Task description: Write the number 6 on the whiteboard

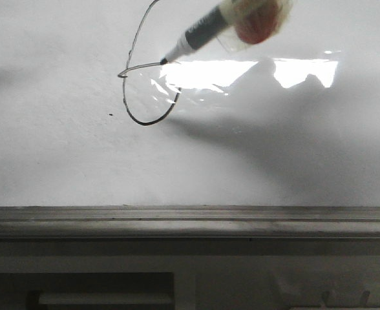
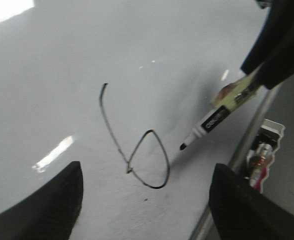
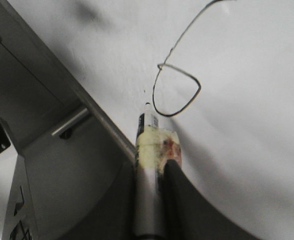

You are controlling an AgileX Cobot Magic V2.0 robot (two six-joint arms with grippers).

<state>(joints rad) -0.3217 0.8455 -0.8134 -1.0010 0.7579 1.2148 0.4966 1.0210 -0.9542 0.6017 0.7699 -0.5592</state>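
Whiteboard (image 1: 61, 161): glossy white, bright reflection, grey ledge (image 1: 190, 221) along lower edge.
Number 6 (image 2: 147, 165): thin black line, curved stem with closed loop, drawn on the board just ahead of the right fingers (image 3: 157, 170).
Marker (image 1: 203, 33): taped barrel, grasped firmly by the right fingers, tip at the loop's edge.
Left fingers (image 2: 144, 200): spread apart, holding nothing, the 6 lying between and beyond them.

Stem of the number 6 (image 1: 141, 29) cut off by the front view's upper edge; marker (image 1: 206, 32) barrel likewise cropped.
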